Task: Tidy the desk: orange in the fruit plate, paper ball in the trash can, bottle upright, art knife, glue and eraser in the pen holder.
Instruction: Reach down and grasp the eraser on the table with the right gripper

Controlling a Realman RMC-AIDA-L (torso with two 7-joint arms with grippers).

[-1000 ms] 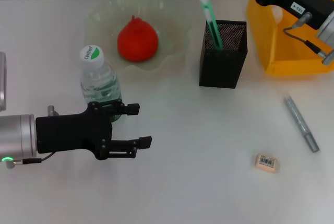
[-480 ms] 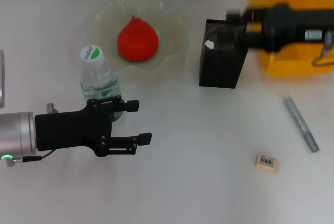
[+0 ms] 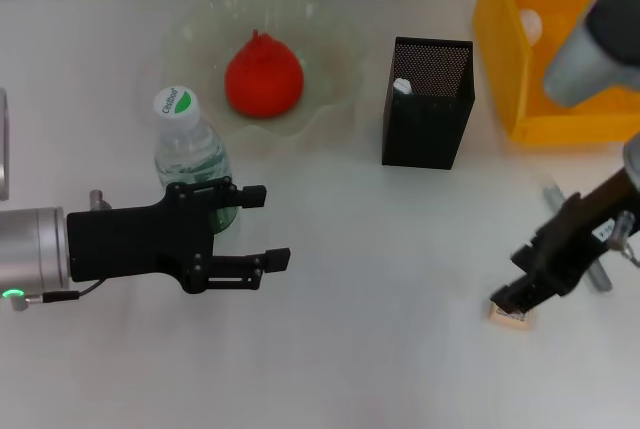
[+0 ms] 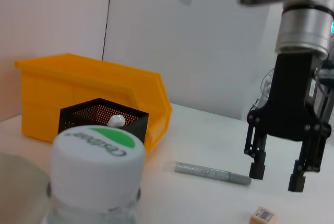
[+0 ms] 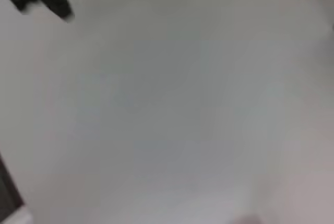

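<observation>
The orange [image 3: 263, 76] lies in the fruit plate [image 3: 335, 39]. The bottle [image 3: 190, 154] stands upright, and my open left gripper [image 3: 272, 226] holds still just in front of it. Only the art knife's white end [image 3: 402, 86] shows inside the pen holder [image 3: 425, 114]. A white paper ball [image 3: 530, 24] sits in the trash can [image 3: 510, 59]. My right gripper [image 4: 276, 177] hangs open and low over the desk [image 3: 380, 279], right above the eraser [image 3: 512, 319] and beside the glue [image 4: 211, 173]. In the head view the right arm covers part of the glue [image 3: 553, 194].
The trash can [image 4: 78, 93] and pen holder [image 4: 99, 119] stand close together at the back right. The bottle cap [image 4: 96, 153] fills the near part of the left wrist view. The right wrist view is a blur of white surface.
The right arm swung from the trash can past the pen holder down to the front right over the eraser. The art knife dropped deeper into the holder. The left arm stayed put.
</observation>
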